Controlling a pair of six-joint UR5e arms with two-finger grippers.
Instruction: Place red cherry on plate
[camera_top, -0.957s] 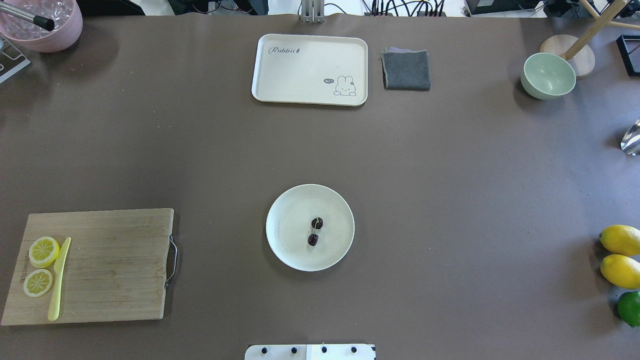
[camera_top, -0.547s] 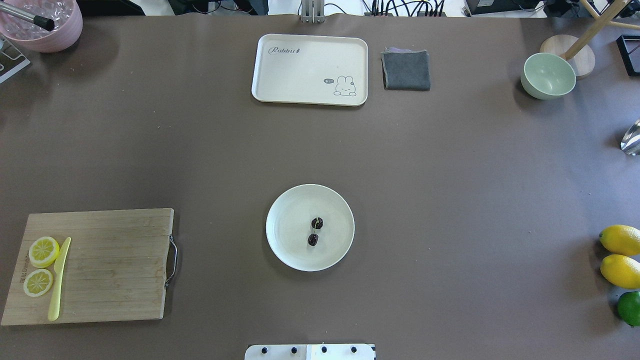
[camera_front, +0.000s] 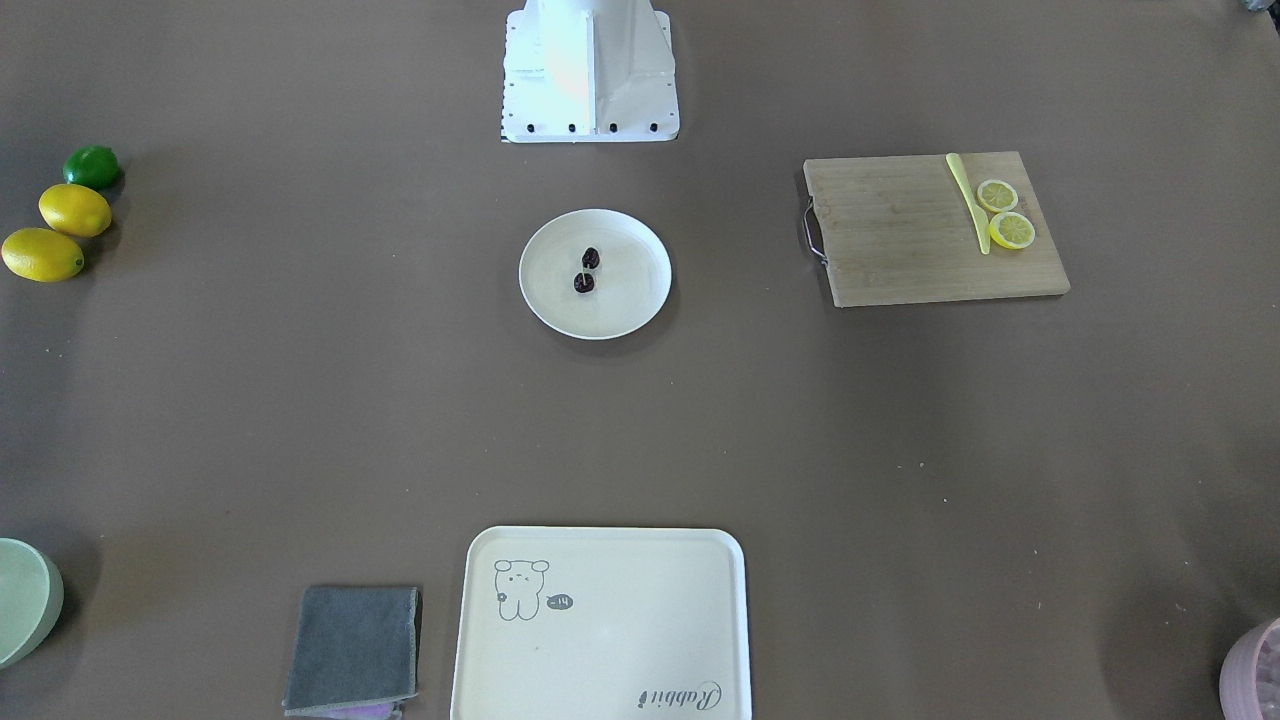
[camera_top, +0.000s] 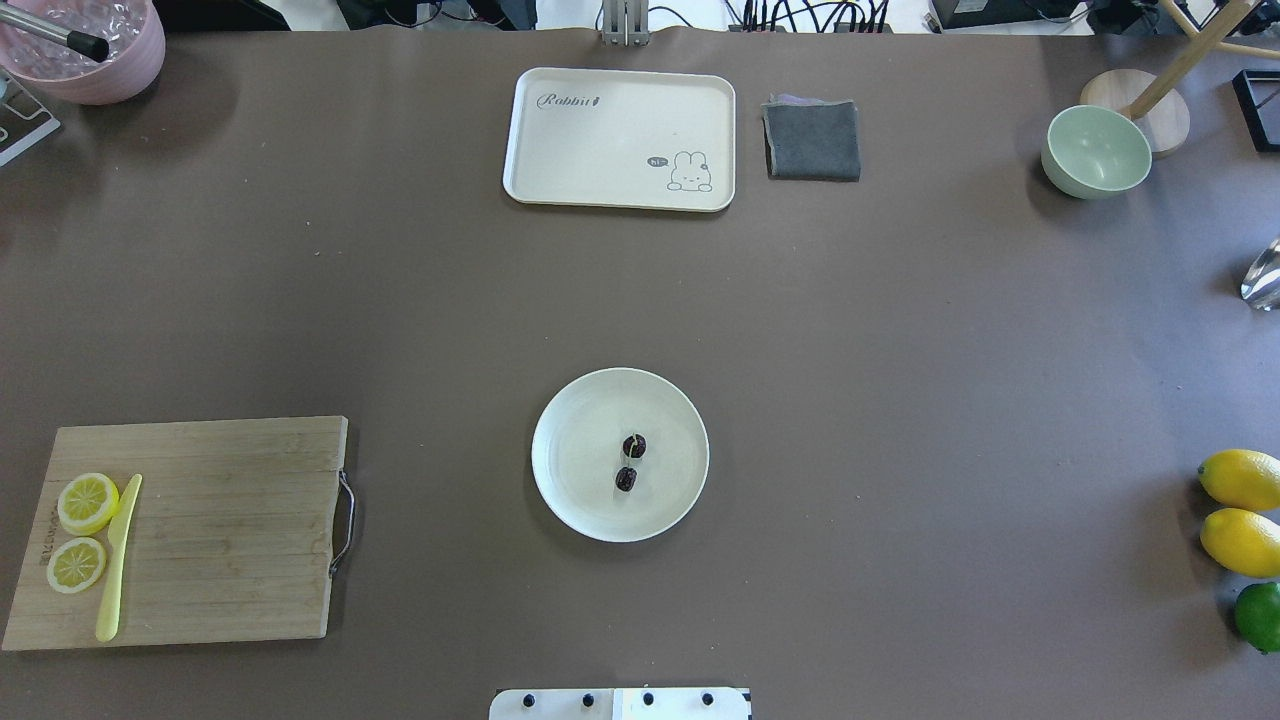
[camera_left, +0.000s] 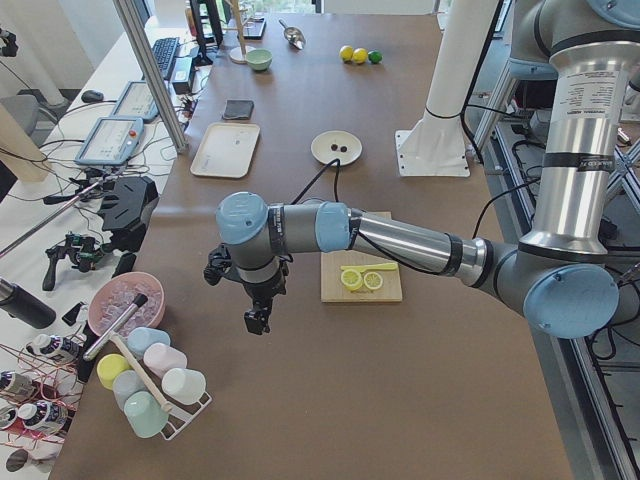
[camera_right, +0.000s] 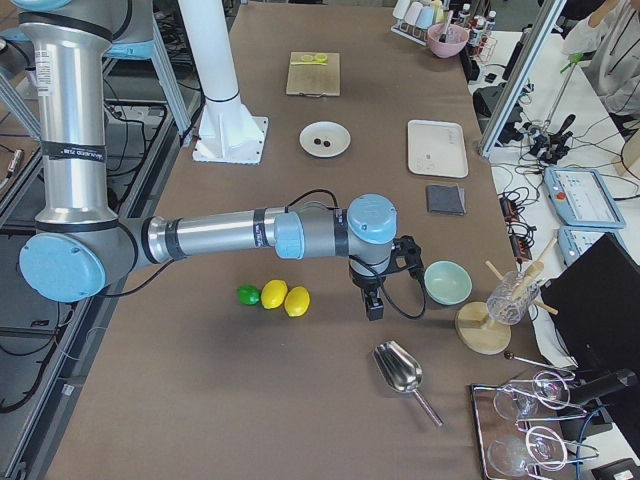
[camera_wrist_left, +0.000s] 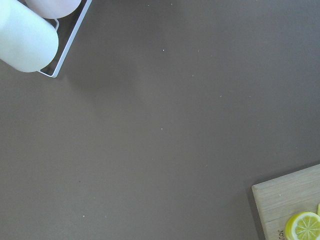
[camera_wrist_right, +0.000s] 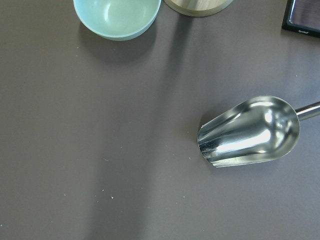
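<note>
Cutting board (camera_top: 230, 530) at the bench's left edge, lemons (camera_top: 1240, 480) at its right; the red cherry (camera_top: 634, 445), two dark fruits joined, lies on the plate (camera_top: 575, 470); whether my left hand (camera_left: 257, 320) or right hand (camera_right: 374, 306) is open, I cannot tell.

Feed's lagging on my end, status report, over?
Left pincer, right pincer far out to the sides, open or shut unclear. Red cherry on plate. Nothing crowding it.

My brown worktop (camera_top: 900, 350) carries a round cream-white plate (camera_top: 562, 492) near its middle. At 12 o'clock lies a rectangular cream tray (camera_top: 600, 140), with a folded grey cloth (camera_top: 812, 140) just beside it. A pale green bowl (camera_top: 1095, 150) sits at 2, two yellow lemons (camera_top: 1240, 480) and a green lime (camera_top: 1258, 616) lie toward 4, and a wooden cutting board (camera_top: 230, 530) lies at 8.
</note>
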